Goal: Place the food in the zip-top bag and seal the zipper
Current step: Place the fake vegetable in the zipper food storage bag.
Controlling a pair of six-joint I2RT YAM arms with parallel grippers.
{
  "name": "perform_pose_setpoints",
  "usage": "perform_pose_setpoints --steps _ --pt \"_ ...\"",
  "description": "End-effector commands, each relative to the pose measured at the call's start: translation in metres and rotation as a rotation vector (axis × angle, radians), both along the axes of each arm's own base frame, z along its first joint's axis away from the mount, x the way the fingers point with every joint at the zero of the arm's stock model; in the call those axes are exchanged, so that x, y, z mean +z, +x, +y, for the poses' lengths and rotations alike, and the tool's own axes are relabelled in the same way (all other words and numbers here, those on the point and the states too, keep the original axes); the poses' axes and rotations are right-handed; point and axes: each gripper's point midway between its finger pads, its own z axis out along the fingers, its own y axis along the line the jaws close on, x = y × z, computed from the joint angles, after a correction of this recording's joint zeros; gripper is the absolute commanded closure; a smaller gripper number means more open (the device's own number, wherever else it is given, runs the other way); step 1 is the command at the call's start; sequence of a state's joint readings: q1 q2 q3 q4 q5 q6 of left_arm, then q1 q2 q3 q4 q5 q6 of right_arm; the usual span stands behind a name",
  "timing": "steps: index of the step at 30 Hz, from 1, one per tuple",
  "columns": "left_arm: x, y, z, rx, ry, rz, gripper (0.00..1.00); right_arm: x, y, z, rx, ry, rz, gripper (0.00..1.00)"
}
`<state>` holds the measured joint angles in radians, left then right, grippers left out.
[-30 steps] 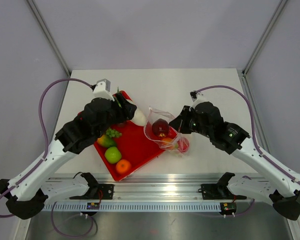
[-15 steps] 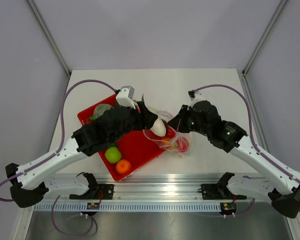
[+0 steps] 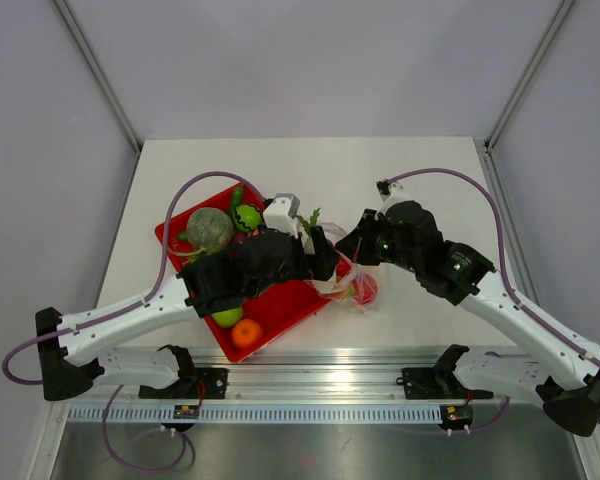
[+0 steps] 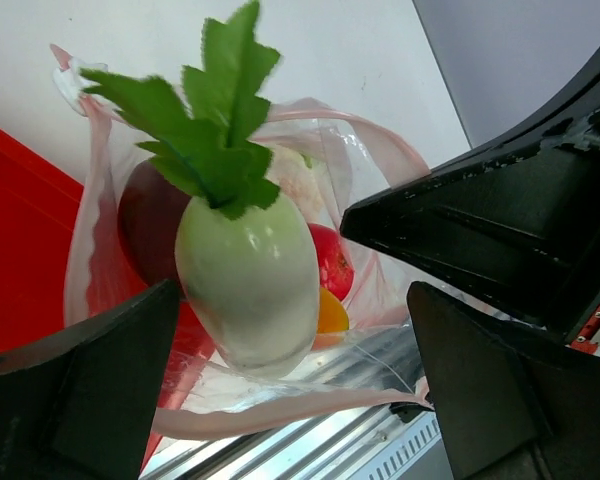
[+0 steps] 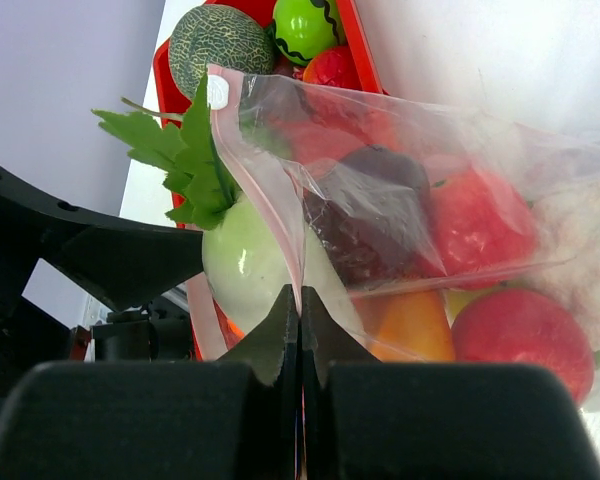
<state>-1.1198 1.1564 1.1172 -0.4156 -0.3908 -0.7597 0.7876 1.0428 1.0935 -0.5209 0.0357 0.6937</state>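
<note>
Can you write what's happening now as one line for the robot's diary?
left gripper open | white radish at zip-top bag mouth | right gripper shut on bag edge | zipper unsealed | orange, green apple on red tray

Bright, even light, soft shadows; glare streaks the metal rail [image 3: 310,372], and wrist views blur close up.

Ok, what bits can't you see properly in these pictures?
- Top view: the left arm covers the white radish, except its leaves.
- Top view: the fruits inside the zip-top bag are too small to name.
- Right wrist view: a pale lumpy food is cut off by the right edge.
- Left wrist view: the radish hides the bag's bottom.
</note>
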Motion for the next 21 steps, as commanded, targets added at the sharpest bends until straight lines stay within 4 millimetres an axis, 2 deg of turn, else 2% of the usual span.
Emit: perform_pose_setpoints --steps 1,3,4,7,8,10,13,15,16,17,21 --pt "0.038 0.007 0.009 0.045 -0.041 -0.077 0.01 0.033 -0.001 0.004 0.006 0.076 -0.062 0.99" --pt "0.05 0.01 0.027 0.084 -0.02 -0.122 0.01 0.033 -0.001 0.003 0.002 0.076 -0.064 0.99" --pt "0.07 0.008 0.039 0.096 -0.055 -0.155 0.06 0.032 -0.001 0.003 0.002 0.074 -0.062 0.99" --pt "0.097 0.006 0.073 0.166 -0.078 -0.216 0.15 0.031 -0.001 0.003 0.0 0.073 -0.061 0.99" --pt "0.101 0.006 0.082 0.191 -0.084 -0.224 0.24 0.032 -0.001 0.003 0.002 0.076 -0.063 0.99" --pt "0.1 0.009 0.102 0.249 -0.068 -0.229 0.26 0.032 -0.001 0.004 0.004 0.08 -0.063 0.99" --pt "0.072 0.019 0.115 0.296 -0.012 -0.156 0.18 0.031 -0.001 0.008 0.013 0.084 -0.061 0.99" --pt "0.052 0.019 0.111 0.267 -0.009 -0.081 0.12 0.031 -0.001 0.009 0.02 0.087 -0.058 0.99" --pt "0.047 0.023 0.112 0.268 -0.013 -0.063 0.14 0.032 -0.001 0.009 0.021 0.091 -0.058 0.99" --pt "0.036 0.021 0.104 0.233 -0.019 -0.029 0.16 0.031 -0.002 0.01 0.022 0.09 -0.057 0.99" --pt "0.022 0.019 0.087 0.172 -0.041 0.015 0.24 0.032 -0.003 0.008 0.02 0.092 -0.059 0.99"
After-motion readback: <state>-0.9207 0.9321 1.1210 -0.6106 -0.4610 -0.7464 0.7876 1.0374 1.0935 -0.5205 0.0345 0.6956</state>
